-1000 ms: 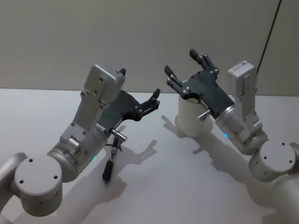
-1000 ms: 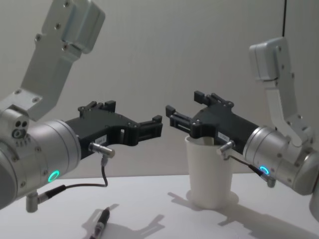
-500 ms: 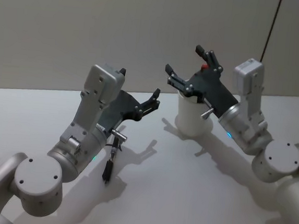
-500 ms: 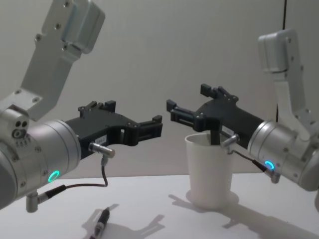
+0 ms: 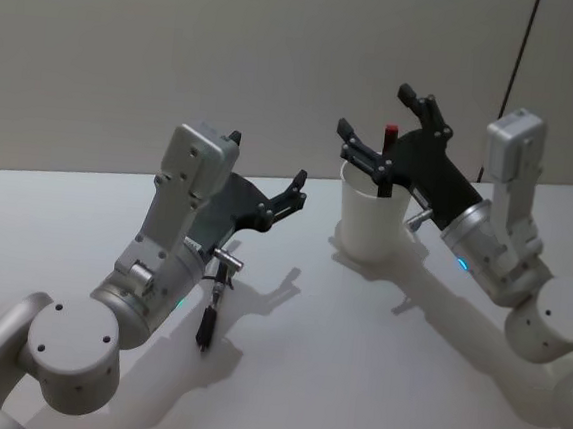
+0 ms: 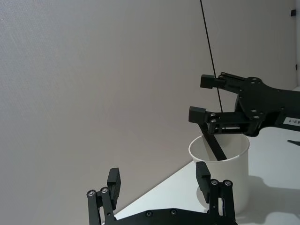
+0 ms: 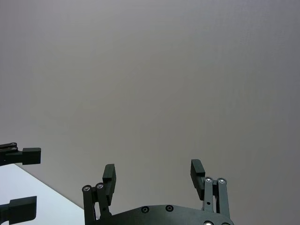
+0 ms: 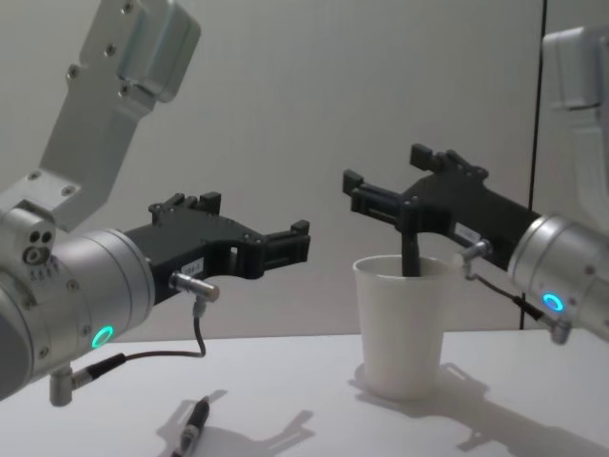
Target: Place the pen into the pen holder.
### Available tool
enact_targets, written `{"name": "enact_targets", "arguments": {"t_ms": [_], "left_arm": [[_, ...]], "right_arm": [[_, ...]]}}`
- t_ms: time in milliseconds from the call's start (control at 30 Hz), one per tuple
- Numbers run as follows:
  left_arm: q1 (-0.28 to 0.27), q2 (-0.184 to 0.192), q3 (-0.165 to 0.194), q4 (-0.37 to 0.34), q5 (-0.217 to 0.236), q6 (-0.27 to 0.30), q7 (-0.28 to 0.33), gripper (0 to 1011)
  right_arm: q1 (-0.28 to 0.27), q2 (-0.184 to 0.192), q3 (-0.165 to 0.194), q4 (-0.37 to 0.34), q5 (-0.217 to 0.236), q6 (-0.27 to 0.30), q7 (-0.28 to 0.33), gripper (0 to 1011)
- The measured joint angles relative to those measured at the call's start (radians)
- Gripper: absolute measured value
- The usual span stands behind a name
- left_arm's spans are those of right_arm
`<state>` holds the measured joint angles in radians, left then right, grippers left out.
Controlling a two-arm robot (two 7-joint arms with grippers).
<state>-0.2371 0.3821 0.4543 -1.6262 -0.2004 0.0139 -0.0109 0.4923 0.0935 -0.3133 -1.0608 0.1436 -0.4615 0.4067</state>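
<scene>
Farthest left, my left gripper (image 8: 249, 224) hangs above the table (image 5: 352, 381) with its jaws apart and nothing between them. Below it, a little nearer, a black pen (image 5: 207, 323) lies flat on the table, well apart from the holder. To the right of that stands the pen holder (image 8: 400, 324), a white paper cup, upright on the far side of the table. A second pen (image 8: 409, 252) stands inside it, leaning on the rim, with its red top poking out above. Right over the cup is my right gripper (image 5: 378, 112), jaws spread wide. The pen's top rises between them, close to one finger, and I cannot tell whether it touches that finger. I judge this pen delivered, so the job for my right arm is to get clear cleanly. I should keep the jaws spread and rise straight up until the fingers are above the red top, and only then swing off to the right. A sideways pull made too low could hook the pen or nudge the rim. A paper cup this light would probably tip or slide. The pen on the table looks like work for my left gripper afterwards.
</scene>
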Motion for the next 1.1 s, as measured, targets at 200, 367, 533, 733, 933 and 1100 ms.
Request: {"name": "enact_targets", "arguments": {"t_ms": [200, 367, 533, 733, 933, 1100], "left_arm": [[0.0, 0.0, 0.0, 0.0, 0.0, 0.0, 0.0, 1001], [0.0, 0.0, 0.0, 0.0, 0.0, 0.0, 0.0, 1001], [0.0, 0.0, 0.0, 0.0, 0.0, 0.0, 0.0, 1001], [0.0, 0.0, 0.0, 0.0, 0.0, 0.0, 0.0, 1001], [0.0, 0.0, 0.0, 0.0, 0.0, 0.0, 0.0, 1001], [0.0, 0.0, 0.0, 0.0, 0.0, 0.0, 0.0, 1001]], "right_arm": [[-0.052, 0.027, 0.008, -0.091, 0.013, 0.049, -0.02, 1002], [-0.1, 0.052, 0.015, -0.17, 0.022, 0.091, -0.042, 1001], [-0.138, 0.072, 0.021, -0.229, 0.028, 0.12, -0.063, 1001], [-0.184, 0.096, 0.027, -0.296, 0.034, 0.156, -0.092, 1001], [-0.22, 0.113, 0.031, -0.344, 0.038, 0.18, -0.114, 1001], [-0.227, 0.117, 0.031, -0.353, 0.039, 0.186, -0.119, 1001]]}}
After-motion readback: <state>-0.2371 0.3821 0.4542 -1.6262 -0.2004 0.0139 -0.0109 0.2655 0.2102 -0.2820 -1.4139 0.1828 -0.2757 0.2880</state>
